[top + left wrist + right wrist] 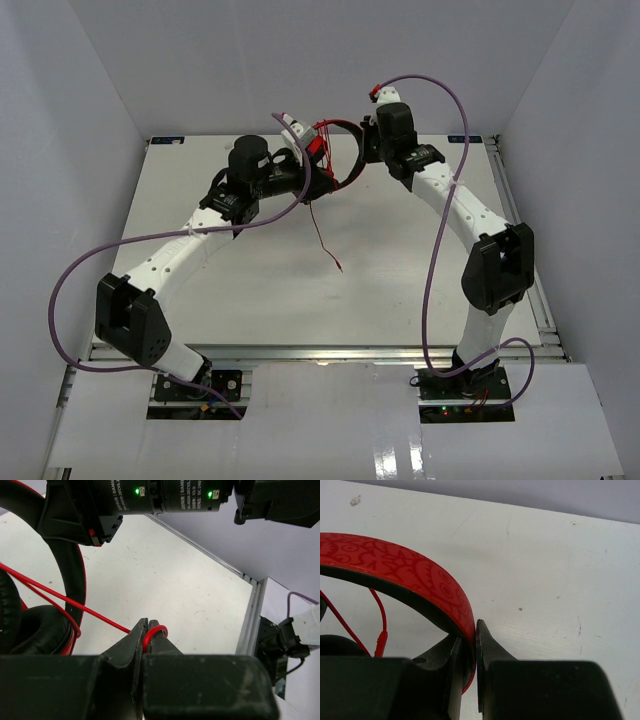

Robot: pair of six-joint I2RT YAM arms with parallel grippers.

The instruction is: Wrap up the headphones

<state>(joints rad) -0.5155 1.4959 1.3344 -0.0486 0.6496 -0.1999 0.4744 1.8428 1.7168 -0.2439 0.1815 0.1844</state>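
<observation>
The red headphones [340, 150] hang above the far middle of the table, held between both arms. My right gripper [468, 640] is shut on the patterned red headband [410, 572], black on its inner side. My left gripper [145, 630] is shut on the thin red cord [65, 599], which loops out between the fingertips and runs left toward a black ear pad [37, 627]. In the top view the left gripper [308, 160] sits just left of the headphones and the right gripper [368, 140] just right. The cord's loose end [325, 240] hangs down to the table.
White walls enclose the table [400, 290] on three sides. A metal rail [250, 615] marks the table's edge in the left wrist view. Thick purple cables [440, 210] loop along both arms.
</observation>
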